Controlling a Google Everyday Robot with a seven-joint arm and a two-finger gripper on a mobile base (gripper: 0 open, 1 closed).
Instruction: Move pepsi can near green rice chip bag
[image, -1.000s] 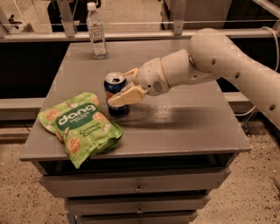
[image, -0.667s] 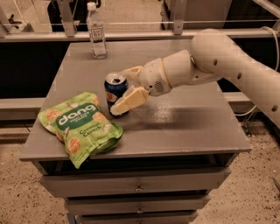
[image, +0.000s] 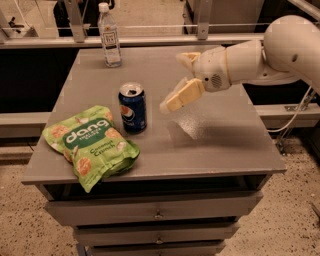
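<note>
The pepsi can (image: 133, 108), dark blue with a silver top and round logo, stands upright on the grey table (image: 210, 145), just right of the green rice chip bag (image: 90, 144), close to its upper right edge. The bag lies flat at the front left, bright green with white "dang" lettering. My gripper (image: 176, 81) hangs above the table to the right of the can, clear of it, open and empty, with one cream finger (image: 181, 96) pointing down-left and the other higher up.
A clear plastic water bottle (image: 110, 36) stands at the table's back left. Drawers (image: 157, 214) sit under the table top. A rail runs behind the table. My white arm (image: 280, 50) reaches in from the right.
My gripper has moved away from the can and drawn back up and to the right. The can stays standing beside the bag.
</note>
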